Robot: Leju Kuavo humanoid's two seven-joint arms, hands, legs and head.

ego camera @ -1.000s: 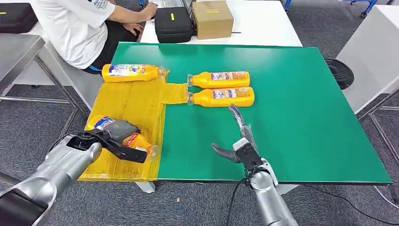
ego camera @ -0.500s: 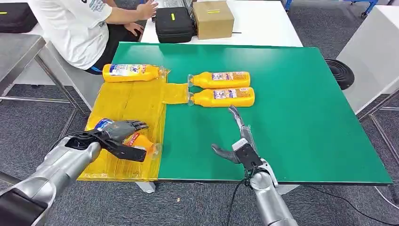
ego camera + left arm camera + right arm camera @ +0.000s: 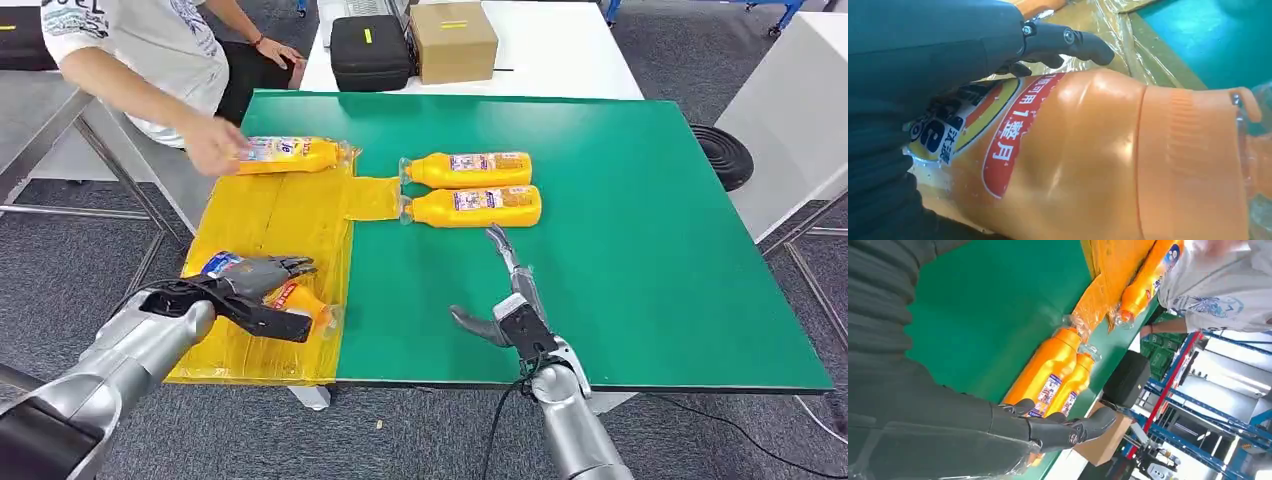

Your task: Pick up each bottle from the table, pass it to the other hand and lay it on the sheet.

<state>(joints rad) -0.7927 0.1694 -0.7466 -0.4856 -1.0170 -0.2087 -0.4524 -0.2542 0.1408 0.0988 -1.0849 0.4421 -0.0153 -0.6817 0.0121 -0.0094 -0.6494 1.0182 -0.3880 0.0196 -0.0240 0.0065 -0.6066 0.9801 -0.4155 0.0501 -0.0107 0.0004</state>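
- Two bottles (image 3: 470, 187) lie side by side on the green desk (image 3: 650, 240).
- Left hand (image 3: 262, 288) rests spread over a bottle (image 3: 290, 298) on the yellow sheet (image 3: 270, 225).
- Right hand (image 3: 505, 300) hovers, fingers wide.
- Grey carpet floor (image 3: 60, 270) around.

Four orange bottles, all lying flat. One (image 3: 290, 298) lies on the near part of the yellow sheet (image 3: 280, 220), cap pointing right, seemingly fully down. Another (image 3: 295, 154) lies at the sheet's far edge. Two more (image 3: 468, 169) (image 3: 472, 206) lie side by side on the green table (image 3: 650, 230), caps touching the sheet's tab.
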